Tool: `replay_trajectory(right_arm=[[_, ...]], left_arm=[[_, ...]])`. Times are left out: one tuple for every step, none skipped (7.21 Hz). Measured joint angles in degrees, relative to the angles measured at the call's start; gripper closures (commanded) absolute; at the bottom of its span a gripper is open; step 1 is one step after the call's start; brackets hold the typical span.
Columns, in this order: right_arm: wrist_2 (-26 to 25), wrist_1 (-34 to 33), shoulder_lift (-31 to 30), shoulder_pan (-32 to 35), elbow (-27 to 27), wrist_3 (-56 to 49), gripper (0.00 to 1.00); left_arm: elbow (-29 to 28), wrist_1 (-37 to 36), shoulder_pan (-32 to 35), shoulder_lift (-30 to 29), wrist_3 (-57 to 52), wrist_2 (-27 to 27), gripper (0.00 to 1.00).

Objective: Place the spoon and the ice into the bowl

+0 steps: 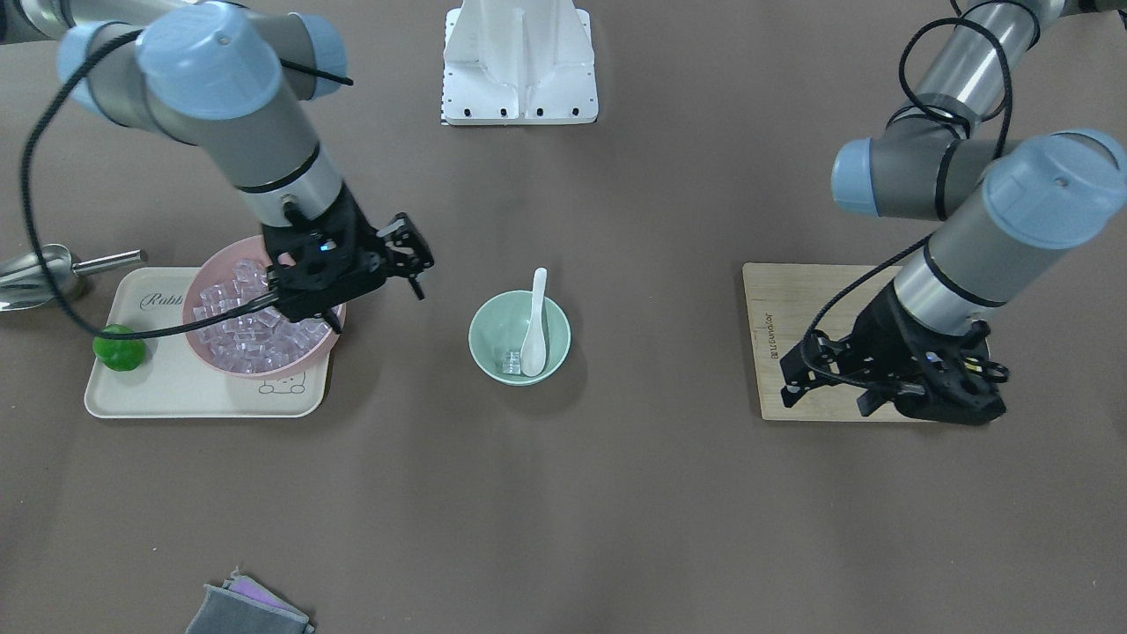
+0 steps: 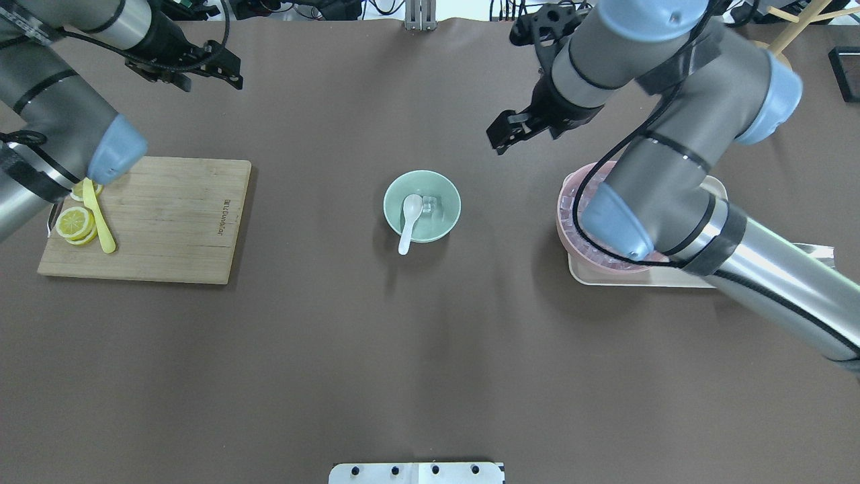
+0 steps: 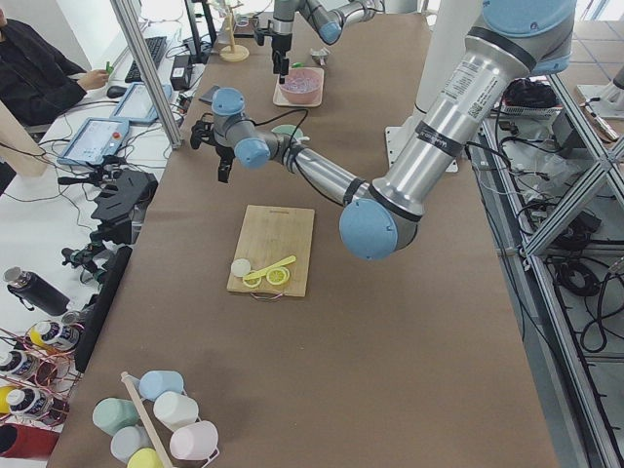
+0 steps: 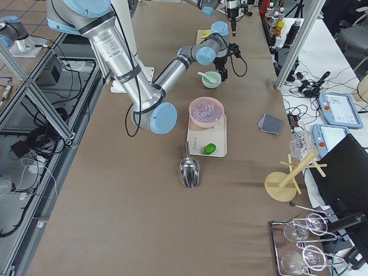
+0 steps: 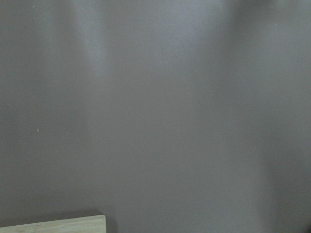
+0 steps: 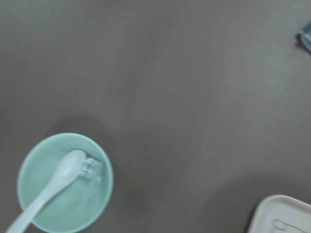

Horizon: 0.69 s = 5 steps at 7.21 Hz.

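Observation:
The mint-green bowl [image 1: 484,328] [image 2: 445,191] stands at the table's middle. The white spoon [image 1: 535,324] [image 2: 409,218] lies in it, scoop down inside, handle over the rim. One clear ice cube [image 1: 508,359] [image 2: 433,202] rests in the bowl beside the scoop. The right wrist view shows the bowl [image 6: 36,154], the spoon [image 6: 54,184] and the ice [image 6: 91,168] at lower left. My right gripper [image 1: 414,262] [image 2: 505,132] is open and empty, in the air between the pink bowl and the green bowl. My left gripper [image 1: 823,396] [image 2: 205,72] is open and empty, beyond the cutting board's far edge.
A pink bowl [image 1: 190,319] full of ice cubes sits on a cream tray [image 1: 176,394] with a green lime [image 1: 120,348]. A steel scoop [image 1: 35,273] lies beside the tray. The bamboo cutting board [image 2: 168,222] holds lemon slices [image 2: 74,222] and a yellow utensil [image 2: 98,223]. A folded cloth [image 1: 246,608] lies near the table's edge.

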<state>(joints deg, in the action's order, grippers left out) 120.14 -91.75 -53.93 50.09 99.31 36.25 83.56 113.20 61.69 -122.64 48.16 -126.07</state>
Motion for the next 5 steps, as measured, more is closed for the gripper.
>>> replay_trajectory(right_arm=[[1.05,-6.37,-2.24,4.21,0.66,-7.28,0.01],[1.36,-11.28,-4.92,8.78,0.79,-15.23,0.0],[1.91,-14.28,-8.48,13.86,0.64,-22.47,0.0],[3.51,-15.58,-12.69,18.98,0.55,-27.3,0.0],[6.46,-15.89,-16.85,24.36,0.42,-30.82,0.0]], left_arm=[[0.71,-2.5,3.51,0.77,-3.4,-1.05,0.02],[3.17,-8.06,7.66,2.3,-9.06,-1.57,0.02],[6.82,-15.23,12.07,4.5,-16.29,-1.74,0.02],[10.1,-20.15,16.39,7.95,-22.6,-1.81,0.02],[12.07,-21.1,19.79,12.31,-25.96,-1.88,0.02]])
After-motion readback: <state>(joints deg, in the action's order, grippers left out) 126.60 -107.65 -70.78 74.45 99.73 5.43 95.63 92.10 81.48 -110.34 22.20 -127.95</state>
